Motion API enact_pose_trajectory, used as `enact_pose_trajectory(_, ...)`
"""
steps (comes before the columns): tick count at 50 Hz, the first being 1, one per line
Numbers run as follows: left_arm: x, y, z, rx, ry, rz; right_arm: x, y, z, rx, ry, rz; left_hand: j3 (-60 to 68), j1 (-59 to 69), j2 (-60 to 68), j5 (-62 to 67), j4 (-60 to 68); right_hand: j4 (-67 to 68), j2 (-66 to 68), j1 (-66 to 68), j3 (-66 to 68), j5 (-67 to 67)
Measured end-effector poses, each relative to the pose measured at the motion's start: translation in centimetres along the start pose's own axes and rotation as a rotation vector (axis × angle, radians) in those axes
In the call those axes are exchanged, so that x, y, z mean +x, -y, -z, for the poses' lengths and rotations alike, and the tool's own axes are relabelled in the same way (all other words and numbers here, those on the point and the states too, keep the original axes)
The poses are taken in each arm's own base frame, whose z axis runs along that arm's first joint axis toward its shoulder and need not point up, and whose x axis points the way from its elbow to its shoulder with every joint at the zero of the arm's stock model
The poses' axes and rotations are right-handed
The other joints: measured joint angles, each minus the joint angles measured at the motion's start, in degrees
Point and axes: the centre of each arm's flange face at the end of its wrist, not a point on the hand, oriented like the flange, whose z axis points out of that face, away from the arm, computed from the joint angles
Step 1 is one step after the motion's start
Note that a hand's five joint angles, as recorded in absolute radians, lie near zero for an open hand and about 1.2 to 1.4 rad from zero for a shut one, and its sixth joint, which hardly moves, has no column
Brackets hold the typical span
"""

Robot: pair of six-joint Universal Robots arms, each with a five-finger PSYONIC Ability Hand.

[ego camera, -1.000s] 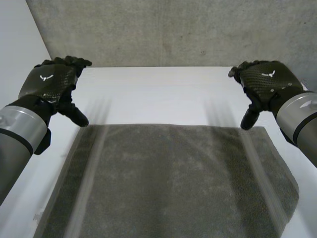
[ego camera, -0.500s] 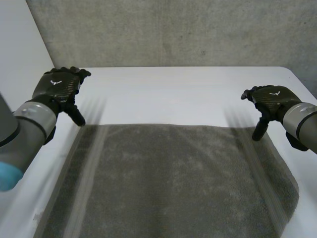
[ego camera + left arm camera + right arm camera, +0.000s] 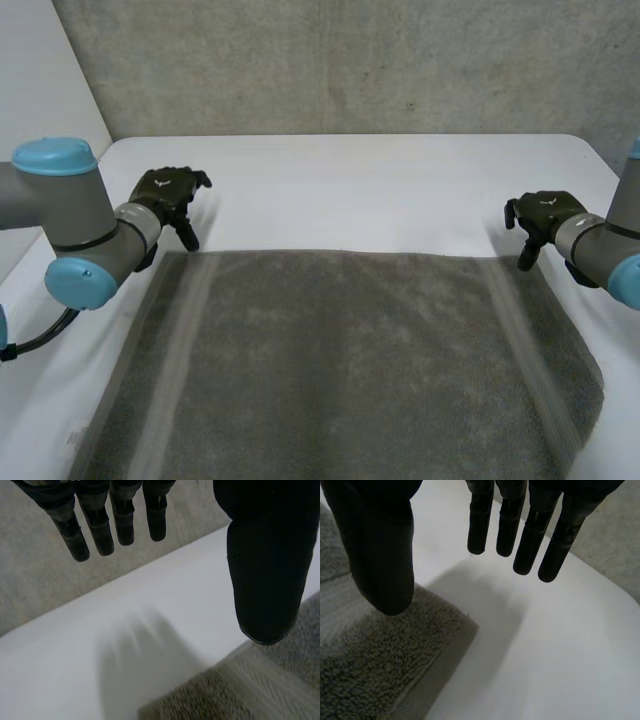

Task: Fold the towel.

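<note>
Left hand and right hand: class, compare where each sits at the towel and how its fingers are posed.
The left hand is at the towel's far left corner; the right hand is at its far right corner. The left hand angles rightward, the right hand leftward. Shared: both have straight, open fingers over the bare table, thumb by the towel corner, holding nothing.

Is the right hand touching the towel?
Cannot tell. In the right wrist view the right hand has its thumb over the towel corner, but neither contact nor gap shows plainly.
</note>
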Motion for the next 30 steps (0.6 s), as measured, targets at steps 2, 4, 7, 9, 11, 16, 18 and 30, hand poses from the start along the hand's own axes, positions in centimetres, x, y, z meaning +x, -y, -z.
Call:
enact_pose_trajectory(2, -0.1, -0.5, -0.3, -0.013, 0.001, 0.003, 0.0, -0.4, -0.4, -0.008, 0.001, -0.002, 0.24, 0.16, 0.2, 0.12, 0.28, 1.01, 0.99, 1.18, 1.02, 1.06)
enact_pose_trajectory(4, -0.1, -0.8, -0.4, -0.02, 0.002, 0.004, 0.0, -0.7, -0.6, -0.012, 0.002, -0.004, 0.36, 0.31, 0.32, 0.28, 0.29, 1.54, 1.51, 1.76, 1.56, 1.6)
enact_pose_trajectory(7, -0.3, -1.2, -0.5, -0.03, 0.005, 0.007, 0.0, -1.2, -0.9, -0.02, 0.004, -0.008, 0.42, 0.31, 0.4, 0.32, 0.48, 3.44, 3.49, 3.71, 3.41, 3.42)
enact_pose_trajectory(9, -0.3, -1.3, -0.5, -0.032, 0.005, 0.007, -0.1, -1.4, -1.1, -0.023, 0.005, -0.009, 0.42, 0.32, 0.42, 0.33, 0.48, 4.72, 4.85, 4.84, 4.69, 4.55)
enact_pose_trajectory(11, -0.4, -1.3, -0.5, -0.034, 0.006, 0.008, -0.1, -1.6, -1.2, -0.026, 0.006, -0.01, 0.42, 0.32, 0.43, 0.36, 0.48, 6.29, 6.12, 6.28, 6.21, 6.11)
enact_pose_trajectory(16, -0.4, -1.1, -0.4, -0.033, 0.009, 0.008, -0.2, -1.9, -1.5, -0.033, 0.009, -0.013, 0.42, 0.32, 0.44, 0.41, 0.48, 15.51, 15.72, 15.47, 15.39, 15.15)
enact_pose_trajectory(18, -0.5, -1.0, -0.3, -0.031, 0.01, 0.008, -0.2, -2.0, -1.5, -0.035, 0.01, -0.014, 0.42, 0.32, 0.44, 0.4, 0.48, 19.98, 20.29, 20.27, 19.8, 19.53)
enact_pose_trajectory(30, -0.7, -0.4, 0.1, -0.024, 0.019, 0.008, -0.1, -2.3, -1.6, -0.042, 0.008, -0.022, 0.3, 0.13, 0.27, -0.08, 0.35, 46.65, 46.51, 46.79, 46.13, 47.21)
